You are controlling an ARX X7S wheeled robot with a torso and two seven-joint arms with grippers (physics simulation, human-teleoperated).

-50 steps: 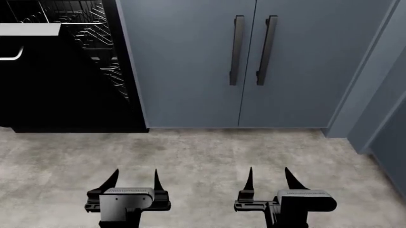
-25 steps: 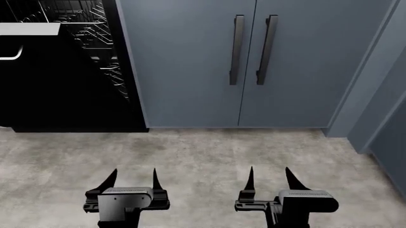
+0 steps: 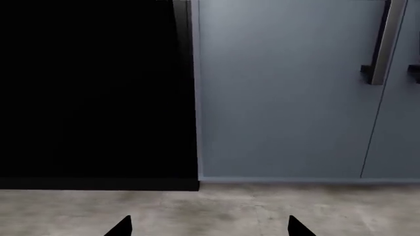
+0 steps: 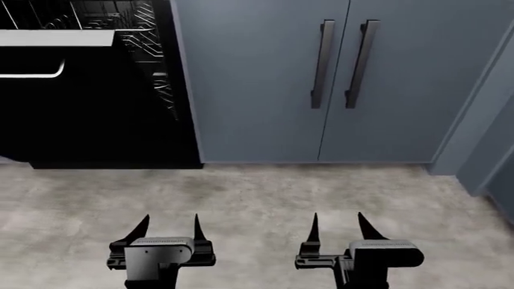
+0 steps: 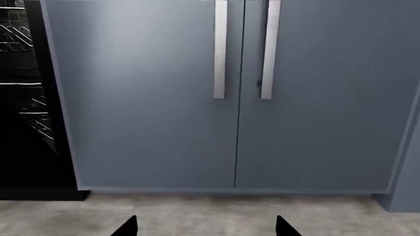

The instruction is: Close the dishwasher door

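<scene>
The dishwasher door (image 4: 72,108) is a glossy black panel at the upper left of the head view, hanging open, with a silver top strip and a thin bar handle (image 4: 36,73). Behind it the wire racks (image 4: 148,42) show in the dark cavity. In the left wrist view the door fills the dark area (image 3: 92,88). My left gripper (image 4: 170,227) hovers low over the floor, open and holding nothing, well short of the door. My right gripper (image 4: 337,226) is open too, in front of the cabinets. Only the fingertips (image 3: 120,227) (image 5: 126,227) show in the wrist views.
Grey-blue cabinet doors (image 4: 257,84) with two black vertical handles (image 4: 321,63) stand right of the dishwasher. A cabinet side panel (image 4: 482,120) juts out at the far right. Mottled grey floor (image 4: 257,192) lies between me and the cabinets.
The head view has shifted left: the dishwasher and cabinets now sit further right in the picture, and more of the door and handle shows. Both grippers hold the same pose.
</scene>
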